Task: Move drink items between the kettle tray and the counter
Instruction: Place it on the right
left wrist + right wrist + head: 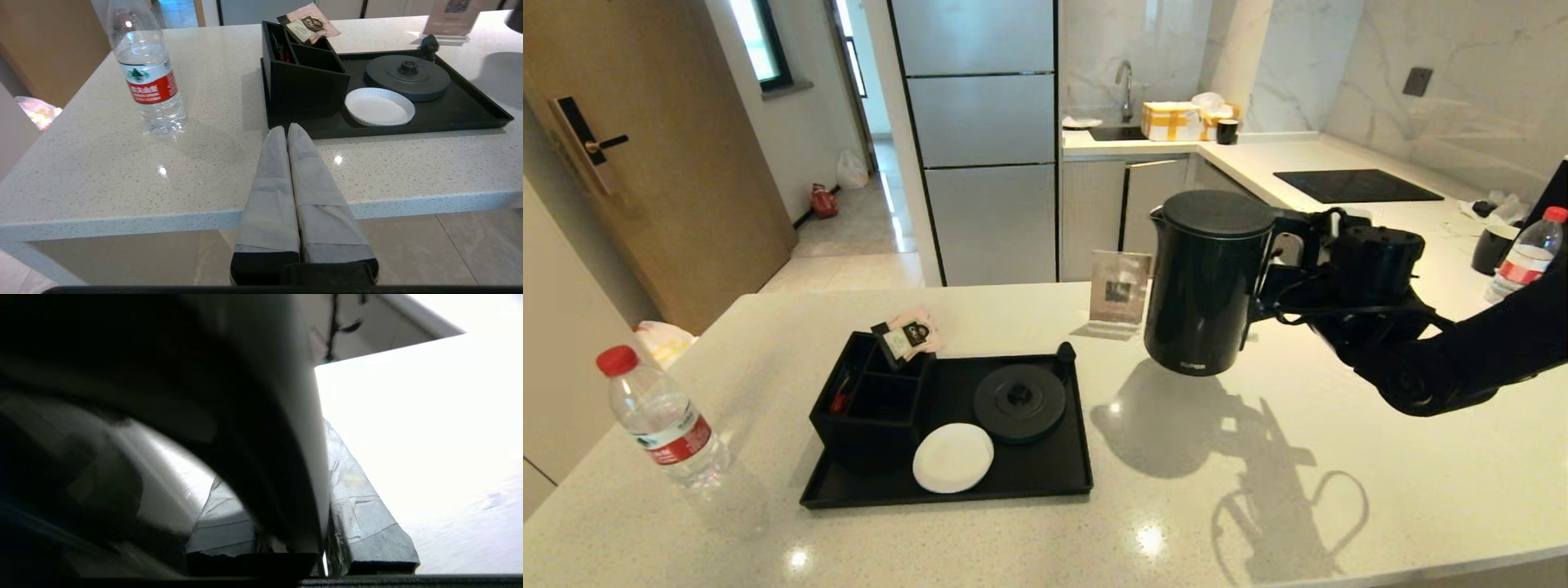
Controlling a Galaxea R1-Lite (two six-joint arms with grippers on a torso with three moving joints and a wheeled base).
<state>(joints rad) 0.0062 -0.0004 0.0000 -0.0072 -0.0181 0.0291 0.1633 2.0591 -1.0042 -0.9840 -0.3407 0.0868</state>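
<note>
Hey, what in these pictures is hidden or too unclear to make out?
- Head view: right pincer tips, hidden behind the kettle.
- Head view: far water bottle, base hidden by the right arm.
- Right wrist view: the kettle's handle fills the frame, blurred; counter glared out.
- Left wrist view: near water bottle, cap cut off by the edge.

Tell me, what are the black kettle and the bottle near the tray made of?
The kettle looks like glossy black plastic or coated metal: its side gives shiny reflections, so I can't tell which. The bottle looks like thin clear plastic: you can see through it, with a red cap and a glossy label.
</note>
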